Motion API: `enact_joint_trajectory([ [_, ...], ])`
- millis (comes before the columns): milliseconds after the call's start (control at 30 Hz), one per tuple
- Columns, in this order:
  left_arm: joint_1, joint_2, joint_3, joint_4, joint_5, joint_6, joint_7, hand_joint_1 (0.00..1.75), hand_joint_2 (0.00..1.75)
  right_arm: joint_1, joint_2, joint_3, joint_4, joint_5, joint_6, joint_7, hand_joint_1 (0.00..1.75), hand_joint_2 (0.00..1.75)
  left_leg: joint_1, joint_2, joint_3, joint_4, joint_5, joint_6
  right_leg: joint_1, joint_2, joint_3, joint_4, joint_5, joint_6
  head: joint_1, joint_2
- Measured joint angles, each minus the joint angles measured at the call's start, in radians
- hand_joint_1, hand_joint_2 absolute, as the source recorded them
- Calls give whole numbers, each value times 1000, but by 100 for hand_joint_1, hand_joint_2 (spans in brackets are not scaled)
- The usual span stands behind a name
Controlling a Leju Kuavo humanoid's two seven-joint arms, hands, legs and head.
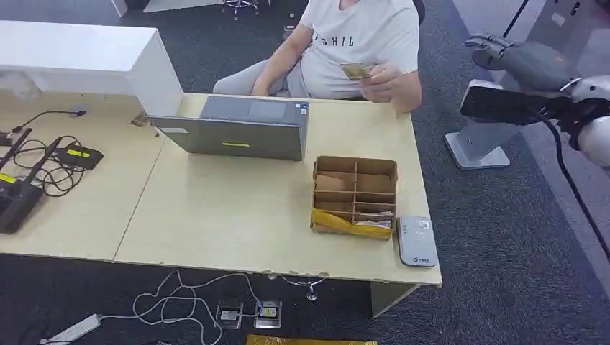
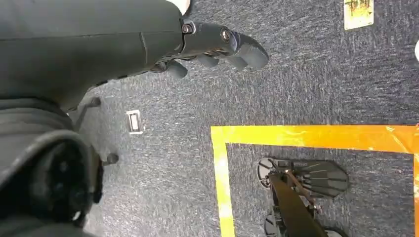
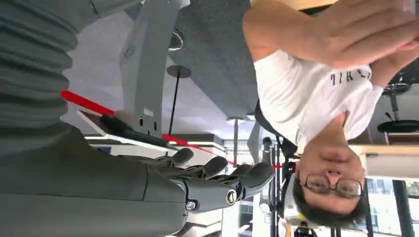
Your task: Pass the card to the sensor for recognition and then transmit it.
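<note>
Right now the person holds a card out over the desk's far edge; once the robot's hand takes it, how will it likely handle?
The card stays flat while pinched at one end, so it is probably stiff. It looks very thin, so likely light and apt to slip between thick fingers. The right hand is open, palm bare, holding nothing.

An office or robot-testing room is indicated. A light wooden desk point(image 1: 216, 208) is set on dark grey carpet point(image 1: 503, 237), with a white partition point(image 1: 79, 50) along its far side. An open grey laptop point(image 1: 241, 129), a compartmented cardboard organiser point(image 1: 354, 194) and a small grey card reader point(image 1: 417, 241) are placed on the desk, and black cabled devices point(image 1: 43, 169) are gathered at one end. White cables and floor sockets point(image 1: 248, 313) are seen beneath it. Yellow tape point(image 2: 306, 136) is laid on the carpet, as in a marked test area. A seated person point(image 1: 352, 43) is seen behind the desk, and an office-chair base point(image 1: 241, 6) farther back.
</note>
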Motion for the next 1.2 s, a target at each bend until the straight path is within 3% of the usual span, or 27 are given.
enact_joint_trajectory([
  [200,0,3,-14,0,2,-6,-10,0,0,132,18,-89,2,124,-93,12,0,175,0,-2,-1,0,0,0,0,-2,0,0,0,0,0,0],
  [267,0,5,-15,1,2,-8,-10,0,0,166,24,-124,3,199,-170,6,0,175,0,-2,-1,0,0,0,0,-2,0,0,0,0,0,0],
  [333,0,6,-23,1,2,-9,-7,0,0,193,29,-164,11,326,-293,0,0,175,0,-2,-1,0,0,0,0,-2,0,0,0,0,0,0],
  [400,0,8,-32,2,3,-9,-5,0,0,208,34,-200,23,371,-341,-3,0,175,0,-2,-1,0,0,0,0,-2,0,0,0,0,0,0],
  [933,-1,11,-66,2,0,-19,-5,0,0,326,93,-383,59,368,-304,9,0,175,0,-3,-1,0,0,0,0,-3,-1,0,0,0,0,0],
  [1200,-1,11,-83,2,6,-23,-4,0,0,378,109,-449,60,366,-202,14,0,175,0,-3,-1,0,0,0,0,-3,0,0,0,0,0,0],
])
